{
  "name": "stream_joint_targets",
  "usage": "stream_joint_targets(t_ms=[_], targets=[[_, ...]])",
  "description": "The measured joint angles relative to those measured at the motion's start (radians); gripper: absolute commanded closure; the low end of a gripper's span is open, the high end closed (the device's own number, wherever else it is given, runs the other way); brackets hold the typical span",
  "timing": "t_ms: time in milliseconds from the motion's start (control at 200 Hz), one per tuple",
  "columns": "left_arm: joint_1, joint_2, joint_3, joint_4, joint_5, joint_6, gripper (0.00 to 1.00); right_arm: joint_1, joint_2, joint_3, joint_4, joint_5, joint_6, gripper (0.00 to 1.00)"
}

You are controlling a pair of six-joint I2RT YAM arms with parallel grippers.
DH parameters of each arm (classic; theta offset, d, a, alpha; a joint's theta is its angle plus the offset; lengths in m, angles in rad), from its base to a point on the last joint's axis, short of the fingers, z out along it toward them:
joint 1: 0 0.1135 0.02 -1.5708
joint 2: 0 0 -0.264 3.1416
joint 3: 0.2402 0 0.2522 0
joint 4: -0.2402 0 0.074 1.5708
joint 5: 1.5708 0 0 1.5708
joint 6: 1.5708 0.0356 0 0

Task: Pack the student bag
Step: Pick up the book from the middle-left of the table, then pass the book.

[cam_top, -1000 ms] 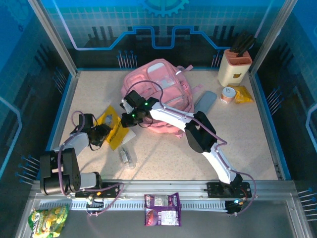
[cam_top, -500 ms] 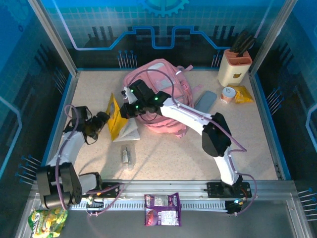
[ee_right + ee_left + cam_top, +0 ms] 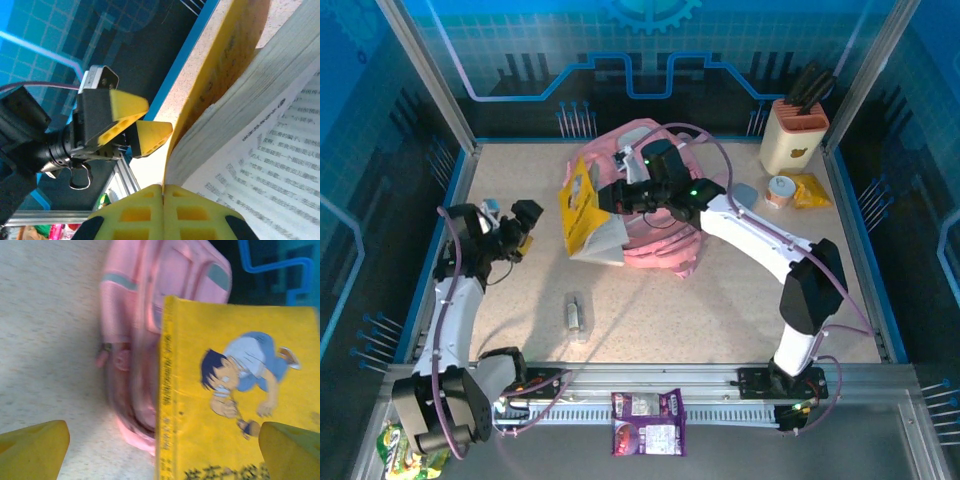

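Clenching book (image 3: pixel 582 205) aloft in right end effector (image 3: pixel 613 197), beside bag (image 3: pixel 665 255) lying at counter's (image 3: pixel 720 300) rear centre; holding left end effector (image 3: pixel 510 222) released, apart. Seemingly just starting on packing: not yet getting book inside.

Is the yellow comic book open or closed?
Partly open. The yellow paperback book hangs from the shut right gripper, and its white pages fan away from the yellow cover.
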Motion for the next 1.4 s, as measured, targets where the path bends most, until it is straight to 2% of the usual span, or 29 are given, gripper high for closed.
stream_joint_targets(t_ms=[170,575,1011,1131,1266,1401], targets=[[-0.08,-0.022,-0.047,0.146,0.059,-0.123,0.08,-0.027,-0.031,-0.058,0.073,-0.046,0.053,1.0],[-0.202,0.008,-0.107,0.341,0.034,-0.32,0.21,-0.029,-0.046,-0.116,0.209,-0.102,0.146,1.0],[-0.274,0.029,-0.14,0.414,-0.03,-0.442,0.14,-0.029,-0.072,-0.185,0.288,-0.105,0.184,1.0],[-0.285,0.029,-0.142,0.426,-0.05,-0.472,0.22,-0.03,-0.072,-0.195,0.303,-0.106,0.19,1.0],[-0.29,0.029,-0.143,0.436,-0.067,-0.502,0.36,-0.036,-0.078,-0.216,0.325,-0.108,0.191,1.0],[-0.29,0.024,-0.143,0.431,-0.082,-0.522,0.47,-0.054,-0.096,-0.254,0.339,-0.108,0.19,1.0]])
